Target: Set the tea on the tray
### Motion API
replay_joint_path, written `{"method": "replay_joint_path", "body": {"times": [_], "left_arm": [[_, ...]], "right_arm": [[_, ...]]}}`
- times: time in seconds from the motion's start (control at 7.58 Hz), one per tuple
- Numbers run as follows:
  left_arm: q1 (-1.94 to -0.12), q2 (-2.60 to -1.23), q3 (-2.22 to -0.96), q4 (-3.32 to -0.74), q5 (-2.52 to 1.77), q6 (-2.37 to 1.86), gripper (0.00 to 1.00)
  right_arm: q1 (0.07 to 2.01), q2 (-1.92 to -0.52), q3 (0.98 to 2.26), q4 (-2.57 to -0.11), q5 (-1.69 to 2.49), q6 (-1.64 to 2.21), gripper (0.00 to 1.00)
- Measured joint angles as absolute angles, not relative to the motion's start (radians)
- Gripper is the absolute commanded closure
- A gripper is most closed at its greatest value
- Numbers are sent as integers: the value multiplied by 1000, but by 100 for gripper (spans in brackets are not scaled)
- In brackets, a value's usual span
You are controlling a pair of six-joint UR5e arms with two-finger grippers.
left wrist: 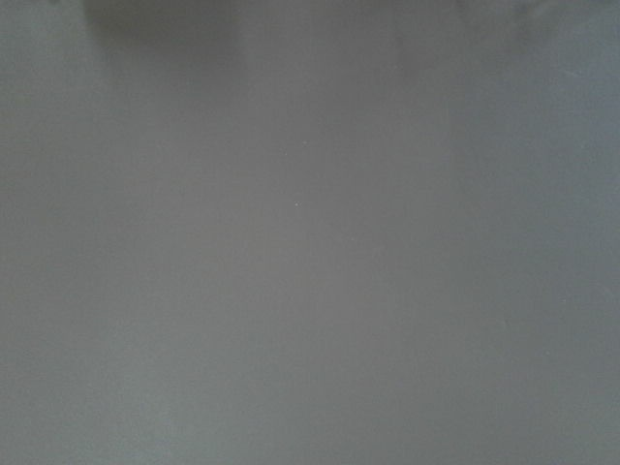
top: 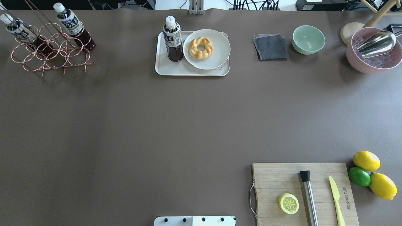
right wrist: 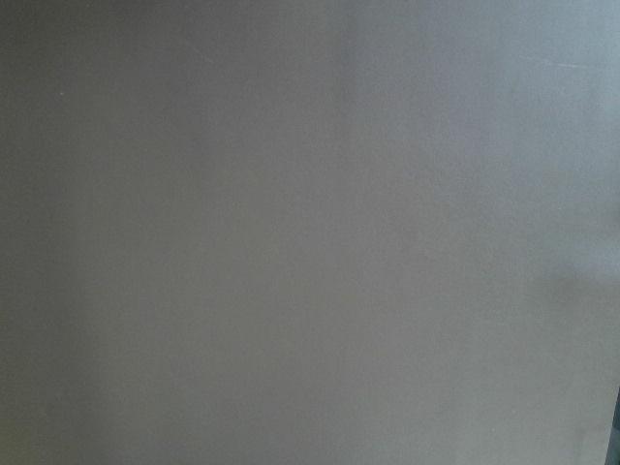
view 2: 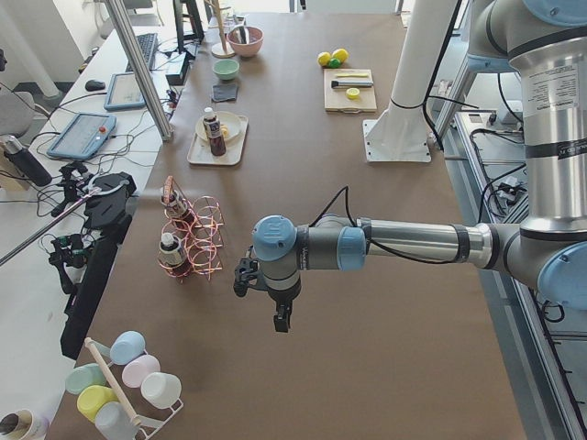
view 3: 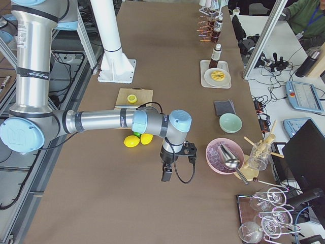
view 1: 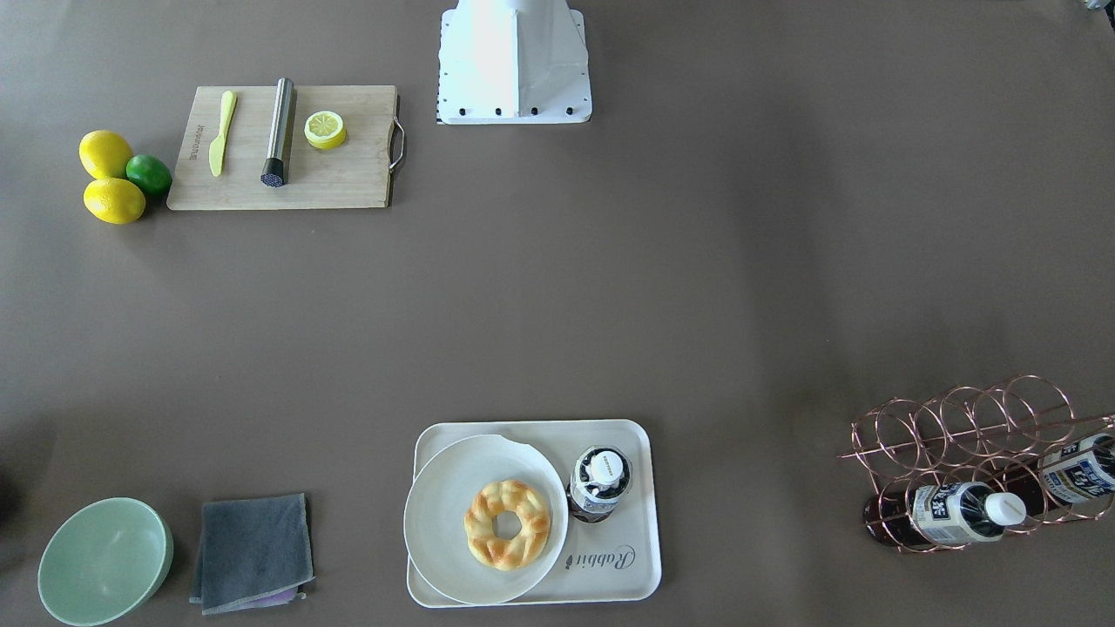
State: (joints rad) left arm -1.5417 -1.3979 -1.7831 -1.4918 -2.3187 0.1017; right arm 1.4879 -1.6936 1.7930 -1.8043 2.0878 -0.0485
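The tea point(top: 172, 39) is a small bottle of dark liquid with a white cap. It stands upright on the cream tray point(top: 188, 71), left of the white plate in the overhead view. From the front the tea point(view 1: 599, 483) shows on the tray point(view 1: 629, 570) near the "Rabbit" lettering. My left gripper point(view 2: 280, 319) hangs over bare table away from the tray, and I cannot tell whether it is open or shut. My right gripper point(view 3: 166, 174) hangs beside the pink bowl, and I cannot tell its state either. Both wrist views show only brown tabletop.
A white plate point(top: 216, 59) with a ring-shaped pastry point(top: 201, 47) fills the tray's other side. A copper wire rack point(top: 51, 53) holds two similar bottles. A grey cloth point(top: 270, 47), a green bowl point(top: 308, 39), a pink bowl point(top: 373, 51), a cutting board point(top: 276, 179) and lemons point(top: 366, 160) lie around.
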Motion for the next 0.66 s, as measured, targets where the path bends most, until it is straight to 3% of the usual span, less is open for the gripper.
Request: {"method": "replay_joint_path", "body": {"times": [0.66], "left_arm": [[-1545,-1396,-1781,-1495,-2311,103,3]], "right_arm": [[1488,-1695,1795,-1803,2097,-47,0]]}}
